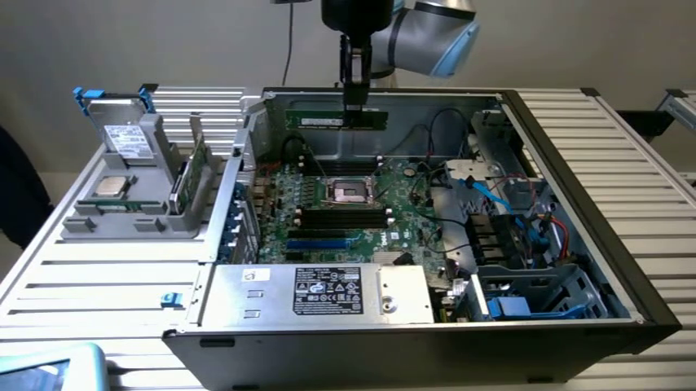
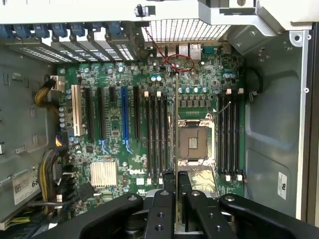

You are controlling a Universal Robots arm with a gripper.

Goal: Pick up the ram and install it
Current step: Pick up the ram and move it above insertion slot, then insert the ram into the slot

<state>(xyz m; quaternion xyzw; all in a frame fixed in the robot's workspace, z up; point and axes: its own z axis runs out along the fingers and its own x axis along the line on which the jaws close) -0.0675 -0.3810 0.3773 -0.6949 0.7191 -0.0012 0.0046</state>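
Observation:
My gripper (image 1: 354, 104) hangs above the back of the open computer case (image 1: 609, 204), shut on the ram (image 1: 326, 119). The ram is a long green stick with a white label, held level and on edge over the motherboard (image 1: 403, 220). In the wrist view my black fingers (image 2: 168, 184) pinch the ram (image 2: 176, 119), which shows edge-on as a thin line running over the board beside the processor socket (image 2: 193, 142). Black memory slots (image 2: 157, 134) lie on both sides of the socket, and in the exterior view they sit behind it and in front of it (image 1: 342, 218).
A grey holder (image 1: 130, 220) at the exterior view's left carries a drive with blue tabs (image 1: 122, 134), a silver processor chip (image 1: 109, 186) and an upright green board (image 1: 194, 175). A power supply (image 1: 315, 293) fills the case's front. Cables (image 1: 511, 212) crowd its right side.

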